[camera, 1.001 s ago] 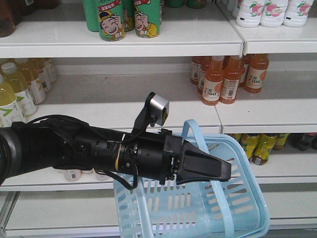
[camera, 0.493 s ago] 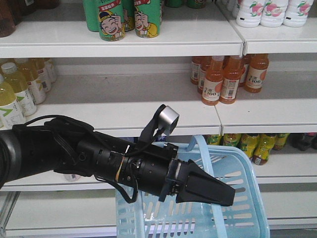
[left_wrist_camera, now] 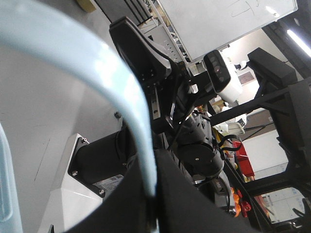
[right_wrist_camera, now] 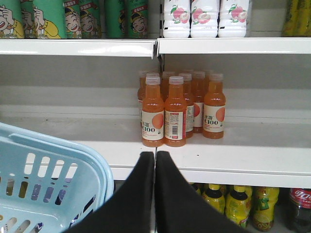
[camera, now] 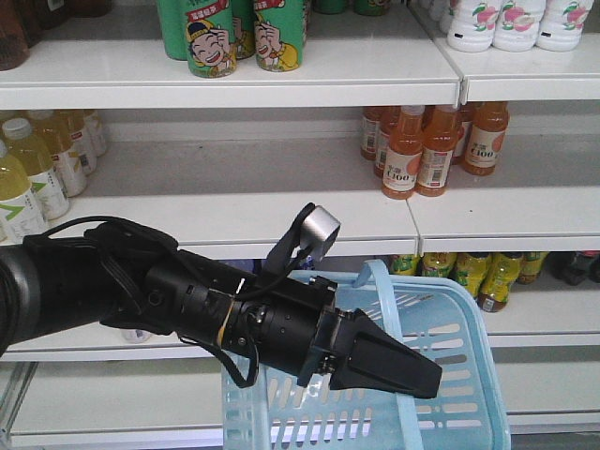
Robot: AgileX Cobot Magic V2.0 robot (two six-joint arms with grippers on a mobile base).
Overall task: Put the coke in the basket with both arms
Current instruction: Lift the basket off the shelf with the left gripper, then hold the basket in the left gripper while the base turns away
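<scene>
The light-blue basket [camera: 469, 314] hangs in front of the lower shelves, and its near corner shows in the right wrist view [right_wrist_camera: 73, 150]. My left gripper [camera: 427, 380] reaches over it from the left. In the left wrist view the gripper [left_wrist_camera: 153, 194] is shut on the basket's thin blue handle [left_wrist_camera: 121, 82]. My right gripper [right_wrist_camera: 155, 155] is shut and holds nothing. It sits to the right of the basket and points at the shelf. A coke [right_wrist_camera: 300, 199] with a red label stands on the lower shelf at the far right.
Orange juice bottles [camera: 422, 150] stand on the middle shelf straight ahead [right_wrist_camera: 177, 114]. Green cans [camera: 220, 37] and white bottles [camera: 506, 23] fill the top shelf. Yellow bottles [camera: 28, 178] stand at the left, yellow-green ones [camera: 487, 277] behind the basket. White shelf edges [right_wrist_camera: 233, 170] jut forward.
My left arm has sunk lower with the basket handle in its jaws. The basket has dropped a little with it.
</scene>
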